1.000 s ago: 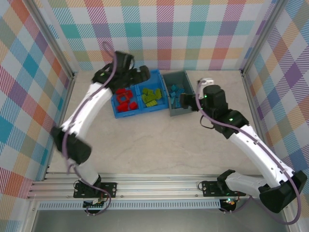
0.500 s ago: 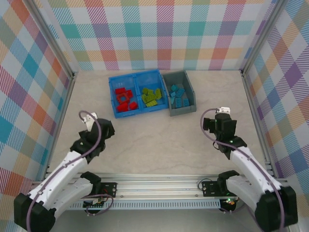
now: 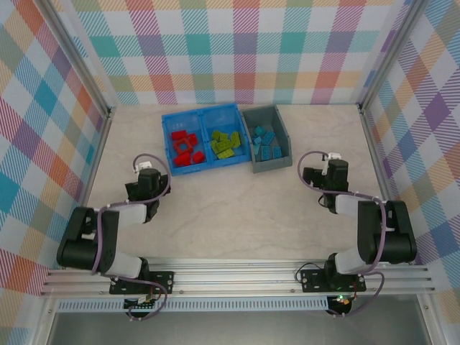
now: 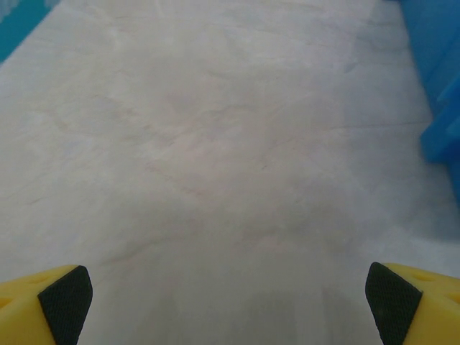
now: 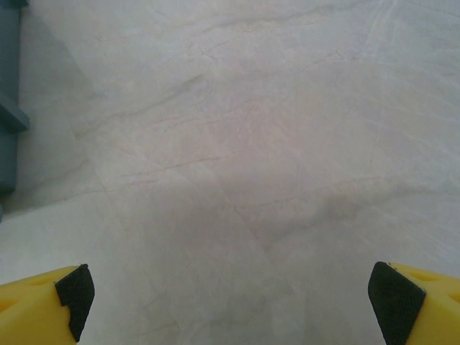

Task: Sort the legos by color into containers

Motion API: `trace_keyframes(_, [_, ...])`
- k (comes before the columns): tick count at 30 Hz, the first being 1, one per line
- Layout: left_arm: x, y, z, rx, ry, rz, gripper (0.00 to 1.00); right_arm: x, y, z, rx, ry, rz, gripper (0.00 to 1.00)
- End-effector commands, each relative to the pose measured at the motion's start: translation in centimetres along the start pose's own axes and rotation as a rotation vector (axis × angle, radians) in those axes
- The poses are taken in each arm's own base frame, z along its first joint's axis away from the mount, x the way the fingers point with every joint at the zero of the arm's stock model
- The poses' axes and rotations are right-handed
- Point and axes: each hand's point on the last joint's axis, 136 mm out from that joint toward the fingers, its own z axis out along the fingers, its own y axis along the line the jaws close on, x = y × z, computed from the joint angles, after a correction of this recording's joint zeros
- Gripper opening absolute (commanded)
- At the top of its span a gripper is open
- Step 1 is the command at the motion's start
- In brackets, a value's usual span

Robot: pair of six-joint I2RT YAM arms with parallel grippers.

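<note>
The bright blue bin (image 3: 202,110) holds several red legos (image 3: 185,148) in its left compartment and several lime green legos (image 3: 225,144) in its right one. Beside it, the dark grey bin (image 3: 273,166) contains several blue legos (image 3: 267,143). My left gripper (image 3: 149,185) rests low near the table's left front, open and empty. My right gripper (image 3: 330,176) sits low at the right, also open and empty. In the left wrist view the open left gripper (image 4: 230,305) faces bare table, the blue bin (image 4: 440,86) at the right edge. The right gripper (image 5: 231,298) sees the grey bin (image 5: 7,108) at its left.
Checkered walls enclose the pale marble table (image 3: 230,208) on three sides. Both arms lie folded near their bases by the aluminium rail (image 3: 230,277) at the front edge. The two bins stand side by side at the back centre.
Both arms have drawn back from over the bins toward the near edge and folded down low. Both grippers stayed open and empty throughout.
</note>
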Motion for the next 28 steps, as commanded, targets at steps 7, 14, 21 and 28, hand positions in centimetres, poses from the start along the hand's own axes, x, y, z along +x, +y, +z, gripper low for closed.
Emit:
trace_keyframes(7, [-3.7,-1.6,-0.4,0.16,-0.296,-0.072,1.0,-2.7,2.8,-1.0,-0.168,-0.231,-0.037,1.0])
trace_keyframes(14, [-3.5,-2.2,0.5,0.167,-0.214,-0.043,1.0,-2.8,2.2,-0.5,-0.132,-0.208,-0.019,1.0])
trace_keyframes(21, [-3.5,-2.2,0.5,0.166,-0.211,-0.04,1.0,-2.8,2.4,-0.4,-0.13,-0.207,-0.028,1.0])
trace_keyframes(28, [-3.4,-2.3,0.6,0.164,-0.209,-0.038,1.0,-2.8,2.4,-0.4,-0.13,-0.207,-0.028,1.0])
